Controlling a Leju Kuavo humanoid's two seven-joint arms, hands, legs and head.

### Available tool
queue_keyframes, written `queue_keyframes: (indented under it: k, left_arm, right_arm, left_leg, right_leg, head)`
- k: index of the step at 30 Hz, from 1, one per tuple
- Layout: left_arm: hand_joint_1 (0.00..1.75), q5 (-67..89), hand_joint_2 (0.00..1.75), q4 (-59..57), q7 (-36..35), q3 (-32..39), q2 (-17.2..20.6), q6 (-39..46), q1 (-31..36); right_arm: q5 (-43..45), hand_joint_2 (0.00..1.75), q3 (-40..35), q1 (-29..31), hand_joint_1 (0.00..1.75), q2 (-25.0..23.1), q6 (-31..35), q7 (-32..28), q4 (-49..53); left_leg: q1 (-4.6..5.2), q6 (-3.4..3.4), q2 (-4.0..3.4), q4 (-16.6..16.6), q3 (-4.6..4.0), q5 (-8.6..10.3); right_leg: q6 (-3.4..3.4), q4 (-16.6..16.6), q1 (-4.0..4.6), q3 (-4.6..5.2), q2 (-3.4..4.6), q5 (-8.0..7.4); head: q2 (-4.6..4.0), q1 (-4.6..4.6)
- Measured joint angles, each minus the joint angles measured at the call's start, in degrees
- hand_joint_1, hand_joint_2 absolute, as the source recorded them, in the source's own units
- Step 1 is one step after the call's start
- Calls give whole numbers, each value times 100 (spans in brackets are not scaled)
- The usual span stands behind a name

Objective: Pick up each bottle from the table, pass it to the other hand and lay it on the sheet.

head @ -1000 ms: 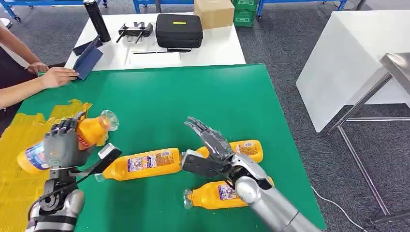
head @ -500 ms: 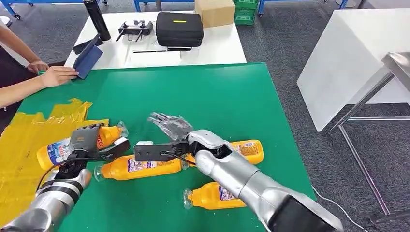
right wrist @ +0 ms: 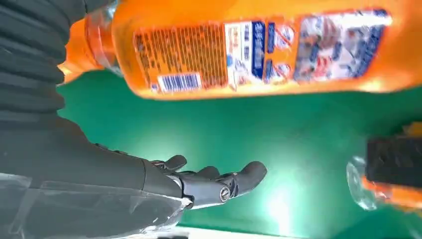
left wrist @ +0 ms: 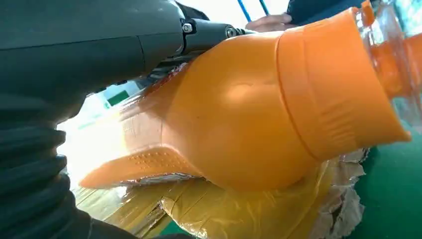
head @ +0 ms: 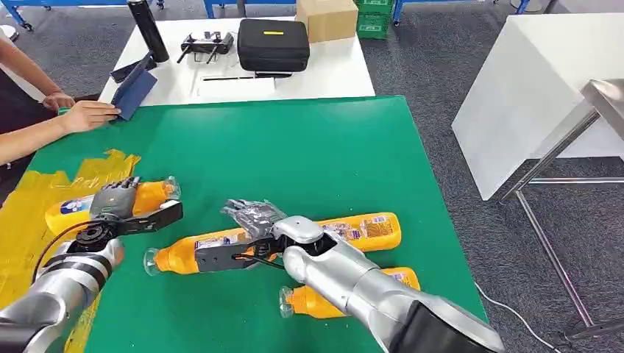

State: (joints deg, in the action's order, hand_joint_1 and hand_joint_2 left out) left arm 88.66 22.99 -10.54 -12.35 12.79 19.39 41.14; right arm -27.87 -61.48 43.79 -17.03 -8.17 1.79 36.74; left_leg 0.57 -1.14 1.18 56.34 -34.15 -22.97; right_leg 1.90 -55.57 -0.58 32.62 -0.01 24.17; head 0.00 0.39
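As gripped, apparently orange-bodied bottle (head: pixel 110 202)

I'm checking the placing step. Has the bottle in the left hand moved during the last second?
Yes. The bottle in the left hand has dropped lower and flatter over the yellow sheet.
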Motion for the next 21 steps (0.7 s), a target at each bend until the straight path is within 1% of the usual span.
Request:
queue_keyframes:
  k: [6, 10, 16, 18, 21]
  left_arm:
    - [0, -302, 175, -53, 475, 59, 52, -379, 115]
    - [0, -1035, 175, -77, 1299, 365, 55, -1126, 264]
    - [0, -1817, 175, -90, 2170, 774, 61, -1852, 426]
    - [0, -2301, 175, -83, 2731, 988, 61, -2191, 427]
    - [0, -2910, 175, 13, 3282, 1198, 63, -2674, 363]
  right_arm:
    - [-28, 175, -50, -22, 0, -70, 96, -4, -472]
    - [-94, 175, -57, -57, 0, -129, 159, 13, -797]
    - [-155, 175, -66, -111, 0, -221, 278, 26, -1099]
    - [-164, 175, -66, -119, 0, -251, 363, 26, -1176]
    - [-157, 175, -66, -121, 0, -276, 501, 35, -1237]
  left_leg:
    - [-1, 0, 1, 0, -3, 0]
    - [0, 3, 6, 0, -2, 3]
    - [1, 5, 7, 0, -2, 6]
    - [0, 8, 4, 0, -2, 8]
    - [0, 8, -6, 0, -6, 8]
  right_leg:
    - [0, 0, 0, 4, 0, 0]
    - [0, 0, 0, 2, -4, 0]
    - [0, 0, 0, 1, -4, 0]
    - [-16, 0, 0, 3, -3, -10]
    - [-16, -1, 0, 8, 0, -10]
  head:
    - [0, 0]
    - [0, 0]
    - [0, 0]
    - [0, 2]
    - [0, 0]
